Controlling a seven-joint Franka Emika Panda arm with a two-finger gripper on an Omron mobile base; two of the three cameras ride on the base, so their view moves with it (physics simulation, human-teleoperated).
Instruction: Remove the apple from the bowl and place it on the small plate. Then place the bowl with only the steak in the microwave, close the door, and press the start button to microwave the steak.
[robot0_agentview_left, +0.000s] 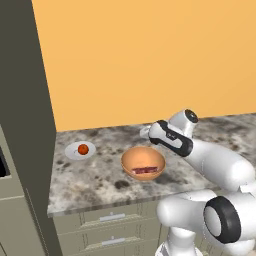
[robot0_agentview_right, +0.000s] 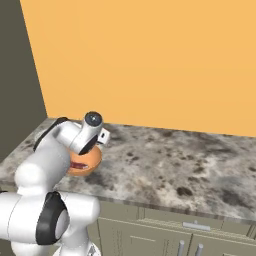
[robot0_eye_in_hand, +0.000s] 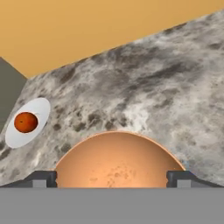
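The apple (robot0_agentview_left: 83, 148) already sits on the plate (robot0_agentview_left: 73, 152) at the left of the counter (robot0_agentview_left: 100, 182), so I judge the first step done and the bowl step in hand. The bowl (robot0_agentview_left: 143, 163) stands upright on the counter, well apart from the plate, toward the front edge, with the steak (robot0_agentview_left: 145, 170) lying flat inside it.

From the hand view I look over the bowl's far wall (robot0_eye_in_hand: 117, 159), with the plate and apple off to the upper left. My gripper (robot0_eye_in_hand: 111, 178) is spread wide, its two fingertips (robot0_eye_in_hand: 43, 178) standing either side of the bowl's curve and holding nothing. In the left base view the hand hangs just beyond the bowl's far rim, close above it; I cannot tell whether anything touches yet.

The steak's long axis runs roughly left to right across the bowl as the left base view has it. The bowl is round, so it has no preferred direction; its mouth faces up.

Next, I think I need to come down onto the rim, one finger inside and one outside, and pinch the wall, then lift level so the steak does not slide. The microwave lies somewhere off to the left, so a carry or a drive follows
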